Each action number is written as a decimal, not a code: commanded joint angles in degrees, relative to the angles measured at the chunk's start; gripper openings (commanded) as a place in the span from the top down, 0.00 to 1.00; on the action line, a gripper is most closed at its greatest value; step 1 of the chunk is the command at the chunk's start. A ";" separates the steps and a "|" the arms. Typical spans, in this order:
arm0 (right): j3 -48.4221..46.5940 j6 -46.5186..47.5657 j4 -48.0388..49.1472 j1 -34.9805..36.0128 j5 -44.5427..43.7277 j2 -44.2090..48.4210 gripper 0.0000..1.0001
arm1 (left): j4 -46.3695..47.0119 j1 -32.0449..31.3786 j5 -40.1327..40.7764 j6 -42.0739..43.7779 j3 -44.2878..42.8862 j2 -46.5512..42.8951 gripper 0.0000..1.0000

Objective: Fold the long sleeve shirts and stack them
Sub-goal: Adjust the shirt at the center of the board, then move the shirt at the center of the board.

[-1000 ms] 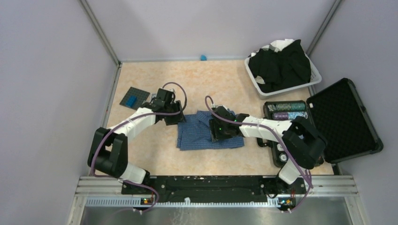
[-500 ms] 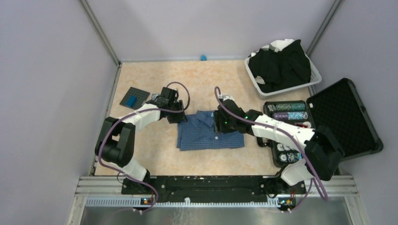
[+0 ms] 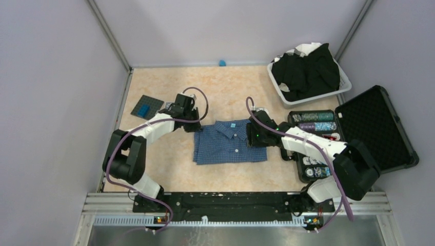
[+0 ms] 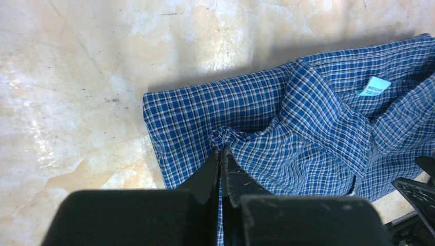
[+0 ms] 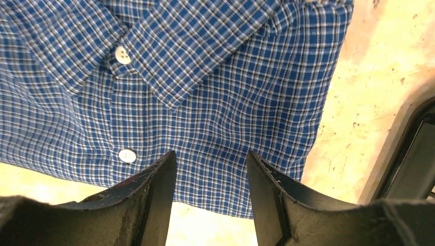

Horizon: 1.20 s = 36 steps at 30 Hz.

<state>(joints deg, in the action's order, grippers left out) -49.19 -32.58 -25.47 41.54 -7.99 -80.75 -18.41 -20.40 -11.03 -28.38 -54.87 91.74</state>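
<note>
- Top external: I look down from above and behind the arm bases, facing away from them, far enough back to hold the whole table [image 3: 225, 87] with the blue checked shirt [image 3: 231, 148] mid-frame.
- Left wrist: close in, angled down past the left gripper [image 4: 220, 151] at the shirt's corner, its collar [image 4: 328, 118] and bare tabletop.
- Right wrist: closer still, looking down through the right gripper [image 5: 210, 161] onto the buttons [image 5: 126, 155] and the shirt's side edge.
- Shared: all three see the shirt; both wrist views overlap at the collar.
</note>
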 commanded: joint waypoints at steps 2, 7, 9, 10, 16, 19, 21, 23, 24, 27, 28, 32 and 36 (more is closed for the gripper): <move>1.92 0.20 2.65 -0.69 0.64 0.69 0.48 | -4.45 0.24 7.57 0.97 -3.95 -4.42 1.00; 5.24 -0.42 4.68 -0.77 1.31 -0.10 0.48 | -4.12 1.86 11.66 -0.16 -2.29 -1.07 1.00; 6.22 -0.57 5.19 -0.76 1.46 0.01 0.48 | -3.53 2.39 11.94 -1.23 -1.75 0.86 1.00; 6.57 -0.57 5.46 -0.76 1.42 0.02 0.47 | -3.10 2.61 11.88 -1.72 -1.40 1.62 1.00; 3.61 0.27 2.38 -0.65 0.65 1.38 0.45 | -0.82 3.40 9.31 -2.74 -1.27 4.12 1.00; -0.94 0.01 -2.33 2.37 -5.02 2.06 0.41 | -1.44 3.59 8.54 -2.13 -2.78 3.75 1.00; -4.04 -1.33 -4.61 5.09 -7.61 1.24 0.37 | -2.52 3.70 7.74 -1.23 -4.50 3.41 0.93; -6.08 -3.46 -3.68 8.05 -7.87 0.43 0.33 | -4.57 3.79 7.81 -0.35 -6.54 2.79 0.79; -6.97 -4.60 -3.01 9.62 -8.28 -0.31 0.31 | -5.29 3.79 8.15 0.23 -7.31 2.15 0.70; -11.31 -7.26 -3.20 13.79 -9.99 -4.49 0.28 | -7.64 4.03 9.49 1.81 -9.56 -0.29 0.47; -13.06 -7.95 -3.54 14.75 -10.40 -6.83 0.28 | -8.54 4.25 9.69 2.36 -10.42 -1.20 0.40; -17.34 -9.93 -2.92 16.24 -10.34 -12.80 0.27 | -11.73 4.53 10.54 4.10 -13.74 -5.75 0.23; -19.64 -11.57 -1.66 16.75 -10.78 -17.05 0.27 | -12.24 4.67 9.73 4.39 -14.56 -10.75 0.16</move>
<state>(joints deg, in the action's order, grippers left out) -65.25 -41.01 -27.97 57.69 -16.53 -94.78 -28.95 -16.08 -1.56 -25.56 -66.83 87.31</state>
